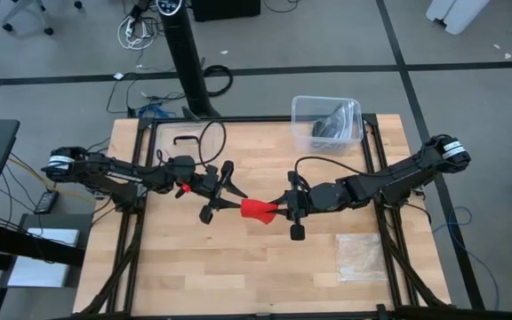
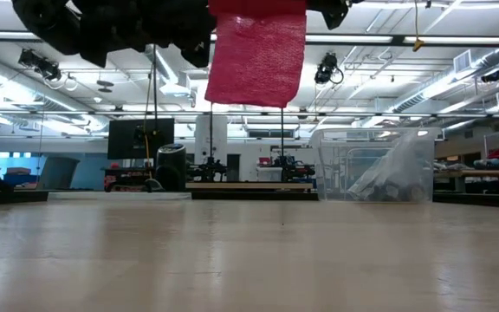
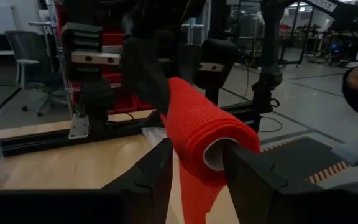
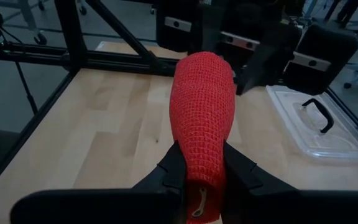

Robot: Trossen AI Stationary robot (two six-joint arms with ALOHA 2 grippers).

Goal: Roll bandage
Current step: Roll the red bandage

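Note:
The bright red bandage (image 1: 258, 210) is a stubby roll held in the air over the table's middle between both grippers. A flat tail of it (image 2: 258, 56) hangs down from the roll, clear of the table. My left gripper (image 1: 231, 199) is part open at the roll's left end. My right gripper (image 1: 284, 210) is shut on its right end. The roll also shows in the left wrist view (image 3: 197, 118) and in the right wrist view (image 4: 202, 106). My left gripper has its two fingers part open at the roll's left end, one of them at its hollow core (image 3: 215, 154). It comes level from the table's left, along the roll. The roll is lifted clear, its tail hanging below. My right gripper pinches the roll's right end (image 4: 202, 163) between its two fingers (image 4: 174, 163). It comes level from the table's right, along the roll. The roll narrows where the fingers meet it. It lies about level, clear of the table.
A clear plastic bin (image 1: 326, 122) with dark things inside stands at the far right. A clear crinkly bag (image 1: 361, 256) lies at the near right. A clear lid with a black handle (image 4: 316, 124) lies at the far left. Black frame rails run along the table's sides.

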